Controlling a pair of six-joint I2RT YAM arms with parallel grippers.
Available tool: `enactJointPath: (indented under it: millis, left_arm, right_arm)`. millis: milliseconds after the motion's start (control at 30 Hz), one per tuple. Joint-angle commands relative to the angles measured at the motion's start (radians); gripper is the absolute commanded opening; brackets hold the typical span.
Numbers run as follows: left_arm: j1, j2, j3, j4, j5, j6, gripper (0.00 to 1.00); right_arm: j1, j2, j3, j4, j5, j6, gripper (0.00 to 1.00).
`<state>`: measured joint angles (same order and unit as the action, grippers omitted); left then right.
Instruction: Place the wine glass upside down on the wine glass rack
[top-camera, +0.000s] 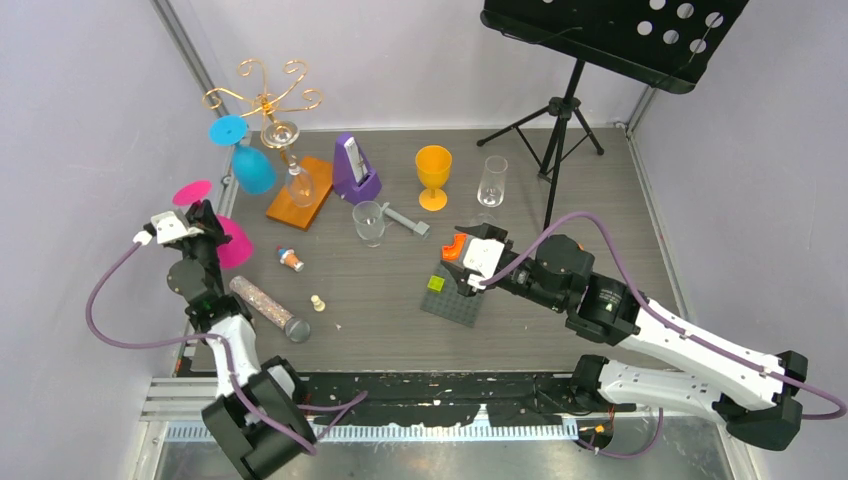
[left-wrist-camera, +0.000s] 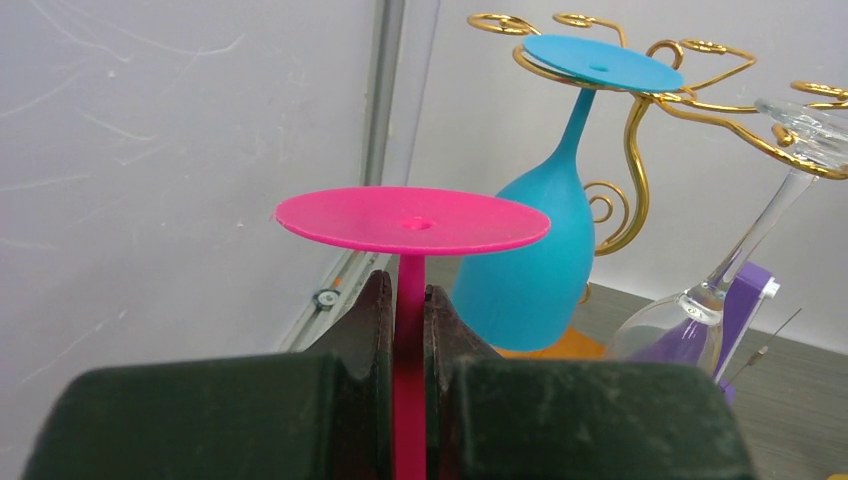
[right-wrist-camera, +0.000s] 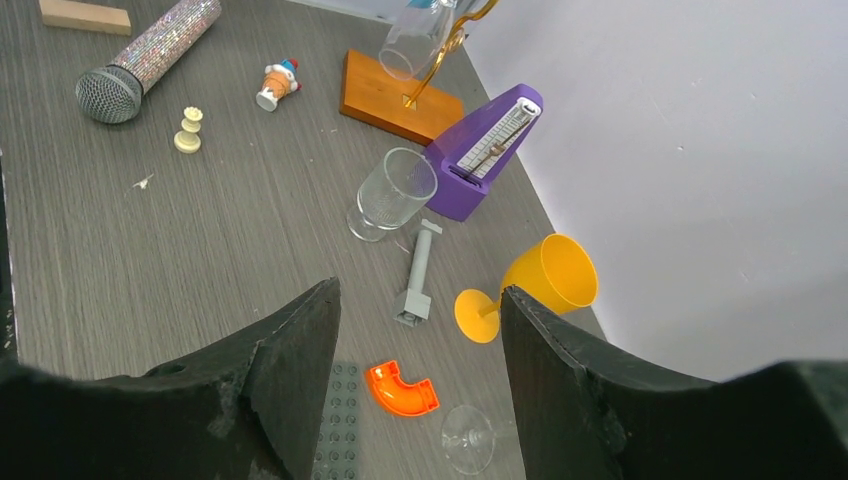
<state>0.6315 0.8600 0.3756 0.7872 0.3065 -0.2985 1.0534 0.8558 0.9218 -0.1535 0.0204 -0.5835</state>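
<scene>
- At the far left of the desk (top-camera: 385, 290), I have the pink wine glass (left-wrist-camera: 412, 220) lifted and inverted, foot uppermost and bowl below; it is near the wine glass rack (left-wrist-camera: 632, 140) but apart from it, and its foot shows lower than the scroll arms in the left wrist view.
- The step in hand, as I judge it, is the carry towards the rack; the pick-up looks done and the hanging is not yet done.
- A blue glass (left-wrist-camera: 530, 270) hangs by its foot on one arm and a clear glass (left-wrist-camera: 700, 310) on another; the scrolls that look free lie on the far side, so the approach is crowded.
- The next move calls for raising the foot above a free scroll, then sliding the stem into the slot so the foot rests on the wire; I would steer round the blue glass, since a knock could swing it or rock the light stand on its orange base (top-camera: 300, 192).
- The left gripper (left-wrist-camera: 405, 300) is closed almost fully on the pink stem just under the foot; its fingers touch it on both sides.
- The right gripper (right-wrist-camera: 415, 300) hangs over the middle of the desk, jaws well apart, nothing between them.
</scene>
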Motion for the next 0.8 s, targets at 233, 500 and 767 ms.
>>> enactJointPath:
  millis: [233, 500, 767]
  left_arm:
    - [0.010, 0.310, 0.073, 0.468, 0.159, -0.088, 0.00]
    - [0.010, 0.462, 0.122, 0.582, 0.126, -0.106, 0.00]
    - [0.027, 0.622, 0.192, 0.701, 0.135, -0.118, 0.00]
  right_arm:
    - [-0.003, 0.034, 0.020, 0.020, -0.007, -0.036, 0.66]
    - [-0.003, 0.076, 0.050, -0.002, -0.007, -0.035, 0.66]
    - [-0.003, 0.121, 0.095, -0.033, -0.007, -0.041, 0.66]
